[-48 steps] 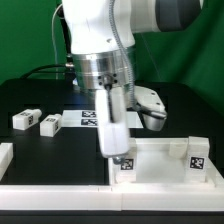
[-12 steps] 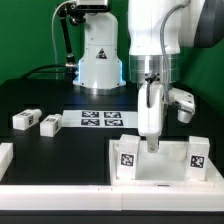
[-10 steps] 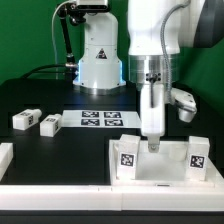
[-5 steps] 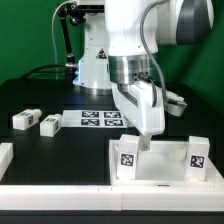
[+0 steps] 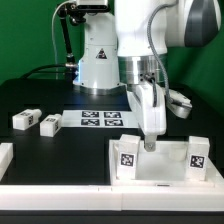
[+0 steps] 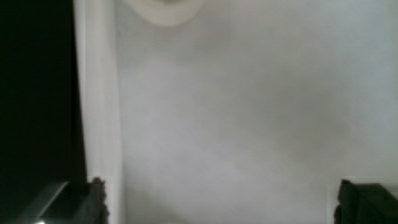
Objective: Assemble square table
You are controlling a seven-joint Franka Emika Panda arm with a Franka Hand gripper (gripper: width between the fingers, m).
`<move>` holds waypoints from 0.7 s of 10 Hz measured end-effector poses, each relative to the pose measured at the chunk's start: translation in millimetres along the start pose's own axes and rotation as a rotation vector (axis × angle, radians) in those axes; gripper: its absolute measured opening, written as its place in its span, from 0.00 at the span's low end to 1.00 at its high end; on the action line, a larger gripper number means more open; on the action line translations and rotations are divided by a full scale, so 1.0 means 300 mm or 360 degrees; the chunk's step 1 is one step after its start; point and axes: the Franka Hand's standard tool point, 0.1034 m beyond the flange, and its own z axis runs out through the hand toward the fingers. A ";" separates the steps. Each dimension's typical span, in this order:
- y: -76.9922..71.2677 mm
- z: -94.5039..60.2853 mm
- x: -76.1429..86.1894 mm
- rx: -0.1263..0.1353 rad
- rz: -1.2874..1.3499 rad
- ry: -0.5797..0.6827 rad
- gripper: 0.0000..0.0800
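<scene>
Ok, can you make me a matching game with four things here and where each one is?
Things:
1. gripper
2. leg blocks
3. marker board
4. square table slab

Places:
A. far on the exterior view's left
B. low on the exterior view's right
C. down over the slab
D. lying flat in the middle, in front of the robot's base

Pairs: 1-C, 2-A, 3-D, 4-B
</scene>
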 end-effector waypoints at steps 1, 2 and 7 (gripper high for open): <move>0.007 0.009 -0.007 -0.0008 -0.0010 0.0003 0.81; 0.017 0.021 -0.005 -0.0015 -0.0022 0.0010 0.81; 0.013 0.007 0.047 0.0087 -0.0228 -0.0013 0.81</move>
